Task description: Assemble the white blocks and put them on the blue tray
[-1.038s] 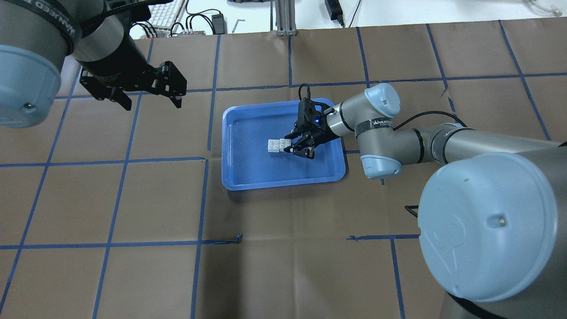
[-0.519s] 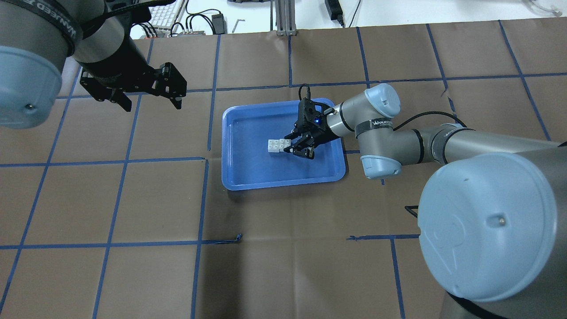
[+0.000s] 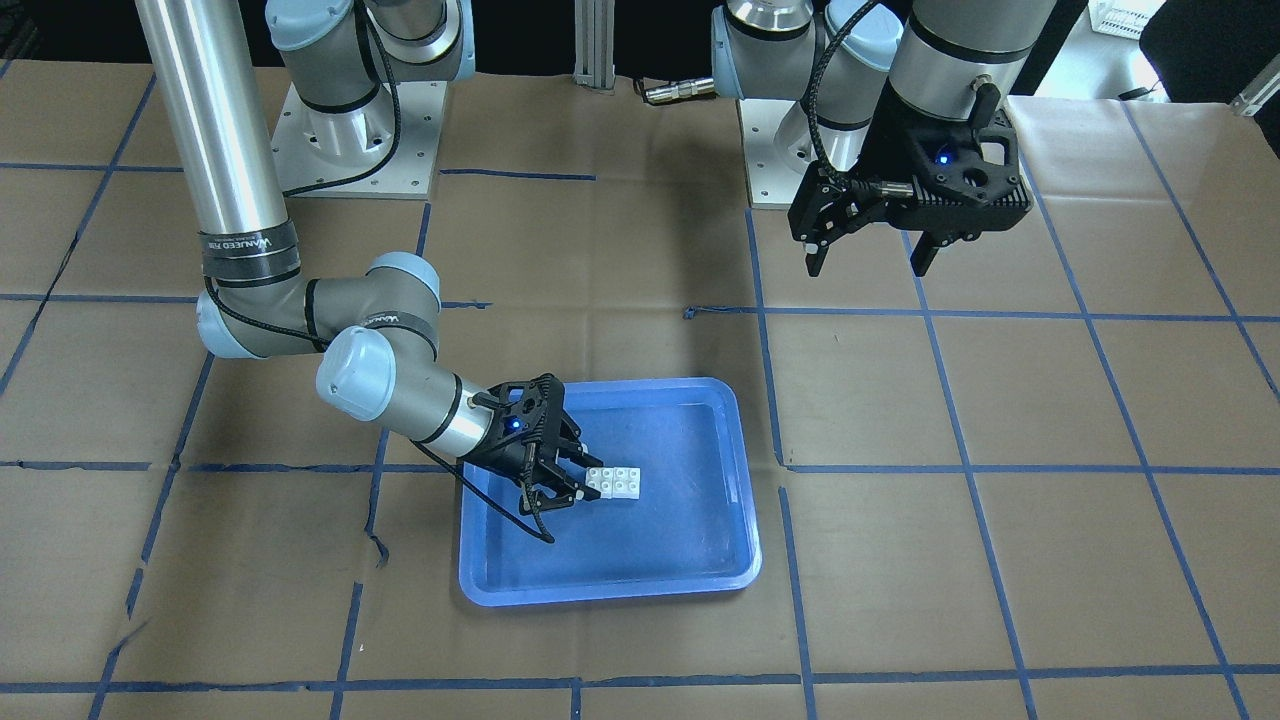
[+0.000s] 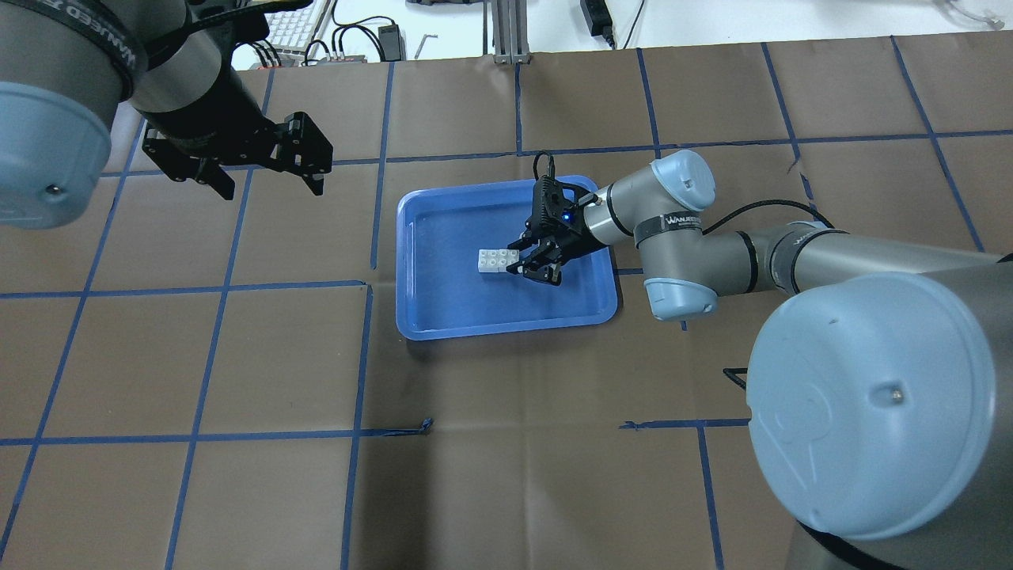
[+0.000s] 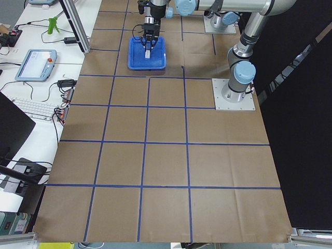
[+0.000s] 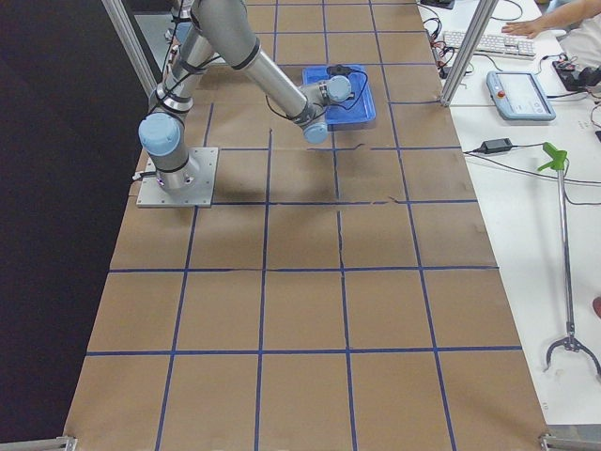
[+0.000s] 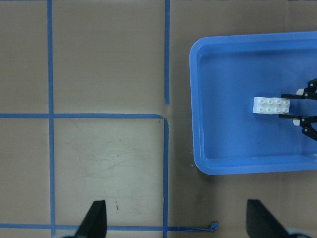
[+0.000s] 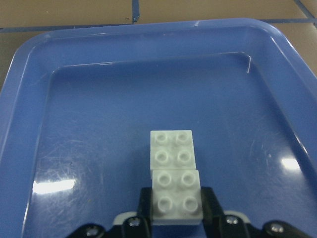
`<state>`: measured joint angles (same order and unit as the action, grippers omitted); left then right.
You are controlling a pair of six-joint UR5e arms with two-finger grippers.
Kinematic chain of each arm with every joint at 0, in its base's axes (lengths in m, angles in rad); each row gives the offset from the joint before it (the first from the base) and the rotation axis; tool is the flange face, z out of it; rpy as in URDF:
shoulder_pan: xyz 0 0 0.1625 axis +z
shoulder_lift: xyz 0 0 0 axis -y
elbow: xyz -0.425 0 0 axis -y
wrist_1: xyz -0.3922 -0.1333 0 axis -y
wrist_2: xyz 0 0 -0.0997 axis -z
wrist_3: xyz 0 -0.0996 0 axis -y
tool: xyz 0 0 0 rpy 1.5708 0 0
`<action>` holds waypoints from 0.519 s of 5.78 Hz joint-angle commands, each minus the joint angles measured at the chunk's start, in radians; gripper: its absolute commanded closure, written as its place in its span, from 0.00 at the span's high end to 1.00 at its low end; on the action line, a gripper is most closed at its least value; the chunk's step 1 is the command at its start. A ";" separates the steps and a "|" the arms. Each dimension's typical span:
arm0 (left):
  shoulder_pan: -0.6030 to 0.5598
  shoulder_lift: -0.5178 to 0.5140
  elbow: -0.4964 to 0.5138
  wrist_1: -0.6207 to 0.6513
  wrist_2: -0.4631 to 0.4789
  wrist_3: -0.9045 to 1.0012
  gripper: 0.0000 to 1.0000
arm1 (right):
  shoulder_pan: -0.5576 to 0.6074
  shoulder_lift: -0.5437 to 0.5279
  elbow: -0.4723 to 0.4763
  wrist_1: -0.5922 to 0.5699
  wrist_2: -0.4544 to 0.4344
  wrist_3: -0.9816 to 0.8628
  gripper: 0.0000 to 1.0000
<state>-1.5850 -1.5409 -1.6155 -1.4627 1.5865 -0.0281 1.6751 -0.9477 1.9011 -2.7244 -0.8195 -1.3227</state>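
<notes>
Two white blocks (image 4: 498, 260) sit joined end to end, studs up, on the floor of the blue tray (image 4: 506, 330) near its middle. My right gripper (image 4: 516, 260) lies low in the tray, its fingers against both sides of the nearer block; the right wrist view shows that block (image 8: 176, 196) between the pads and the other (image 8: 171, 151) beyond it. The blocks also show in the front view (image 3: 614, 481) and the left wrist view (image 7: 271, 105). My left gripper (image 4: 274, 190) hangs open and empty above the table, well left of the tray.
The table is covered in brown paper with a blue tape grid. A loose tape end (image 4: 419, 427) lies in front of the tray. A keyboard and cables (image 4: 297, 28) lie beyond the far left edge. The arm bases (image 3: 350, 140) stand at the robot's side.
Nothing. The left gripper has not moved. The right gripper and the blocks stay where they were.
</notes>
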 commanded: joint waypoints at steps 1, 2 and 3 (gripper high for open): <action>-0.003 -0.002 0.002 -0.001 0.001 -0.001 1.00 | 0.000 0.001 -0.001 0.000 0.000 0.000 0.50; -0.003 -0.002 0.002 -0.001 0.000 -0.001 1.00 | 0.000 0.001 -0.001 0.000 0.000 0.000 0.57; -0.003 -0.004 0.002 0.001 0.000 -0.003 1.00 | 0.000 0.001 -0.002 0.002 0.000 0.002 0.59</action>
<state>-1.5875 -1.5440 -1.6139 -1.4630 1.5865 -0.0296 1.6752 -0.9467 1.9001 -2.7239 -0.8191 -1.3219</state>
